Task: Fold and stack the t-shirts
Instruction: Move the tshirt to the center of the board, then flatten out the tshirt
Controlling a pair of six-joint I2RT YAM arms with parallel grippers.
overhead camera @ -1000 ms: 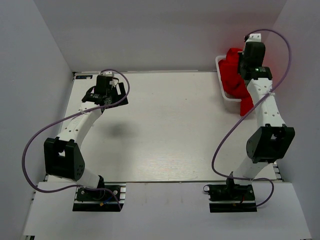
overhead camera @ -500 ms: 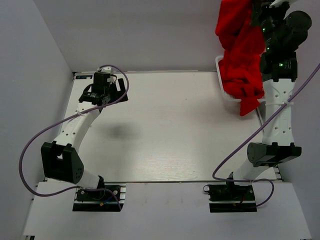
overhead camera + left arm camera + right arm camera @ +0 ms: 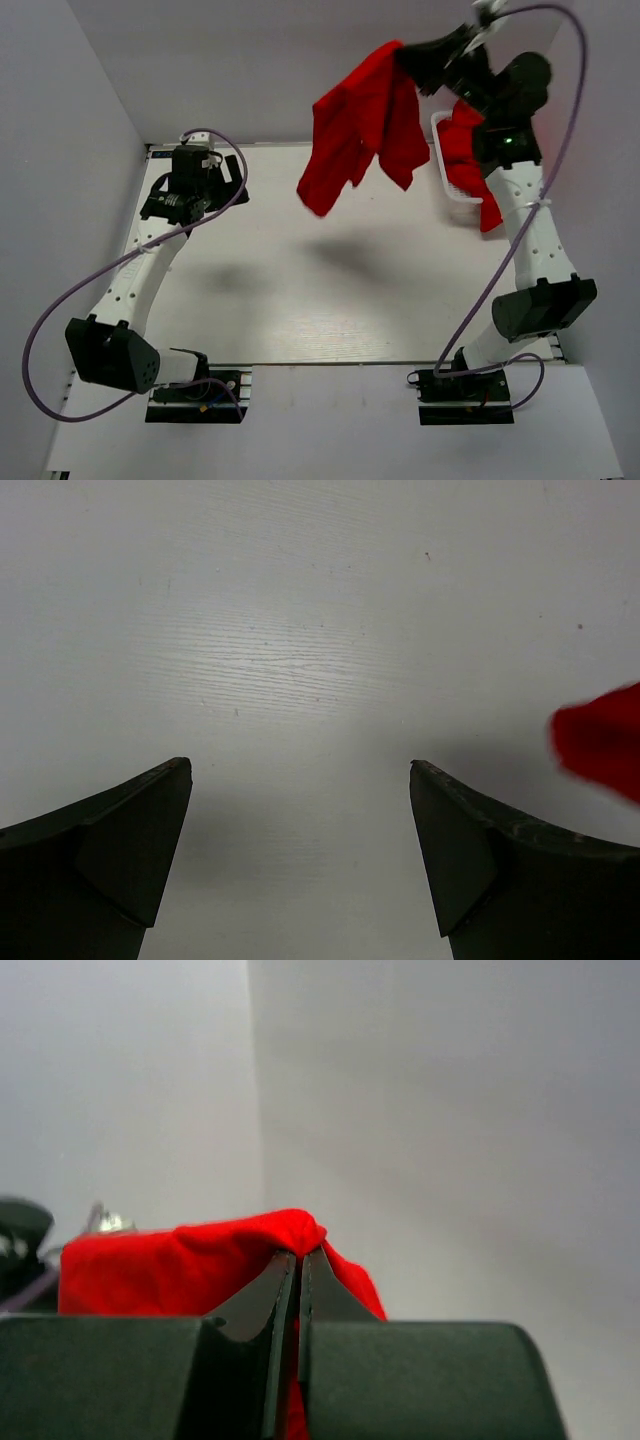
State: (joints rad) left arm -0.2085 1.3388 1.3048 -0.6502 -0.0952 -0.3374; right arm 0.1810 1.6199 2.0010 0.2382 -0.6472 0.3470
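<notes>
Basket [image 3: 440, 150], one; one t-shirt [image 3: 360, 120] hanging aloft.

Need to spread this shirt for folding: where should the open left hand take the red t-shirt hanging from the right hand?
Probably the lowest hanging corner of the bright red fabric t-shirt, coming in from the left. The right hand pinches its top edge, so it droops bunched, slanting toward the left hand; that free tip is nearest it.

The white wood-grain tabletop [image 3: 330, 290] is viewed from above its near edge and, closely, from the left wrist; a bright red fabric t-shirt [image 3: 355, 125] is shared by all views.
</notes>
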